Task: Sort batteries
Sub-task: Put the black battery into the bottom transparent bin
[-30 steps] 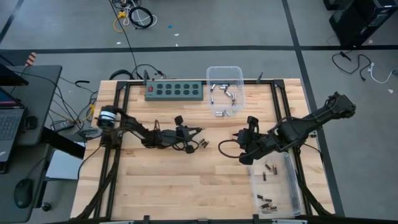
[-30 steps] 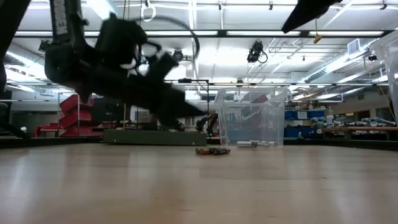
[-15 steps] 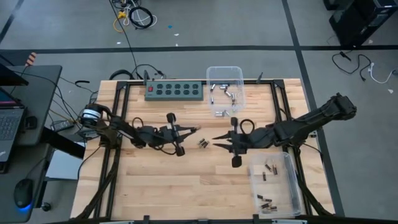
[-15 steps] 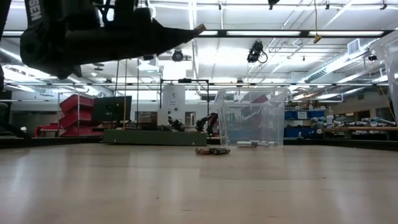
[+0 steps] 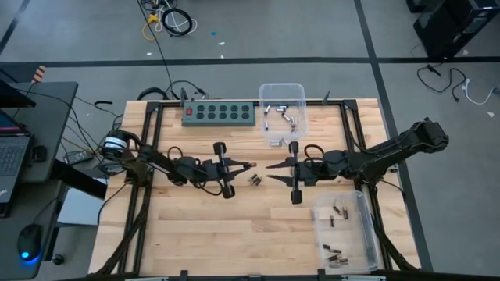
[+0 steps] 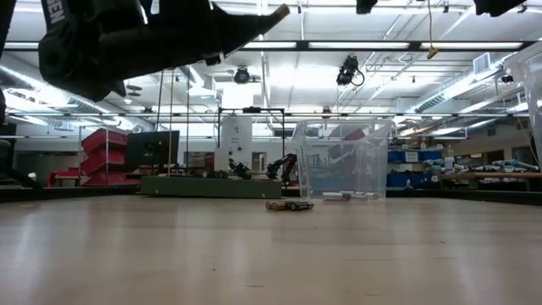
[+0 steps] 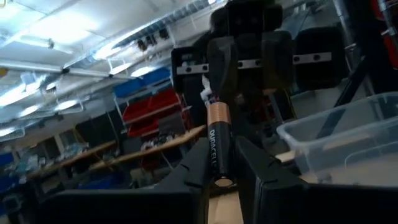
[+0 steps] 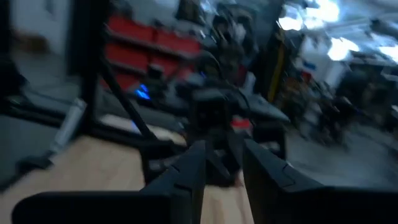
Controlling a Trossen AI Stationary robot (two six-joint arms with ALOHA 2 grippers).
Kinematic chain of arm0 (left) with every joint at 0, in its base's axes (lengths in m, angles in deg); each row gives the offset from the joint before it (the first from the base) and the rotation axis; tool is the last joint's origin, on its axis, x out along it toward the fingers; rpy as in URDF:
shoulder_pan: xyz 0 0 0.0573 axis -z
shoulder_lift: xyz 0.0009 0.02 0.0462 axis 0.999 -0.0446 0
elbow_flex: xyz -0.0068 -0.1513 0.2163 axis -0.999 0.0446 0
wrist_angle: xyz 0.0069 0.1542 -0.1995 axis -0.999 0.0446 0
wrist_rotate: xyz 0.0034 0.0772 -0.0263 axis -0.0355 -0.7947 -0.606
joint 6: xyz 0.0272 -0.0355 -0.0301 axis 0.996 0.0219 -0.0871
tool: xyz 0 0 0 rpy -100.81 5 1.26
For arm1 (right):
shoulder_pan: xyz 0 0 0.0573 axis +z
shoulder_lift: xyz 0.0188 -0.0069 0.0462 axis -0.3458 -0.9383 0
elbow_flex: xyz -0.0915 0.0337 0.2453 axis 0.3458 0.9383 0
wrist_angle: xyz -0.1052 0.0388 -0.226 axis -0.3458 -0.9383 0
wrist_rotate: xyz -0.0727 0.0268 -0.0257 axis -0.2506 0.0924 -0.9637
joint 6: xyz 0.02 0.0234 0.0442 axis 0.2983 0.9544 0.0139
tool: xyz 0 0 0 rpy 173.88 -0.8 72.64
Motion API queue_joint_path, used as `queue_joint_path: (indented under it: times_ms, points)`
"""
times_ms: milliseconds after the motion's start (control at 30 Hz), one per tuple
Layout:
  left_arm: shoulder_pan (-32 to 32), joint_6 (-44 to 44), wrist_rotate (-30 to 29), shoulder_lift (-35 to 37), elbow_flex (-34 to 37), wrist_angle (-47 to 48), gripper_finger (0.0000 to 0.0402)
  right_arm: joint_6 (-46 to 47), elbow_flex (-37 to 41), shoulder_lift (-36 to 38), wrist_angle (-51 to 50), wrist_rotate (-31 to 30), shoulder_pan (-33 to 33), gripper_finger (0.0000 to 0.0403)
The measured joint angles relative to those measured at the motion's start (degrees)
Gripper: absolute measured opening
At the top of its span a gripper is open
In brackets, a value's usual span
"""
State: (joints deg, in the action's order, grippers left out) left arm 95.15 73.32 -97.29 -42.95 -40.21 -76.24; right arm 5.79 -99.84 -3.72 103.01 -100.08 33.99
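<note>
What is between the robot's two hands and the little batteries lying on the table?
Nothing visible. The loose batteries lie bare on the table, just below the gap between the left hand, already gripping a copper-topped battery, and the right hand.

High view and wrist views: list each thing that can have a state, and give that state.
left gripper: raised mid-table, shut on a battery
battery: black and copper, gripped between the left fingers
right gripper: raised, tip facing the left gripper, empty
back bin: open, holds silvery batteries
front bin: open, holds dark batteries
loose batteries: lying on the table
</note>
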Motion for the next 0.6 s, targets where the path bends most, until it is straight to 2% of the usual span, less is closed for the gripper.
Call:
queue_joint_path:
  times_ms: [167, 600]
  points:
    - [-0.4, 3.1, 2.8, 0.0, -2.5, 0.1, 0.0042, -2.1, 0.1, 0.0, 2.8, 5.4, -0.1, 0.0117]
    - [-2.5, 3.2, 12.1, 0.0, -7.8, 4.6, 0.0042, -4.6, 0.1, 0.0, 5.6, 5.9, -2.3, 0.0139]
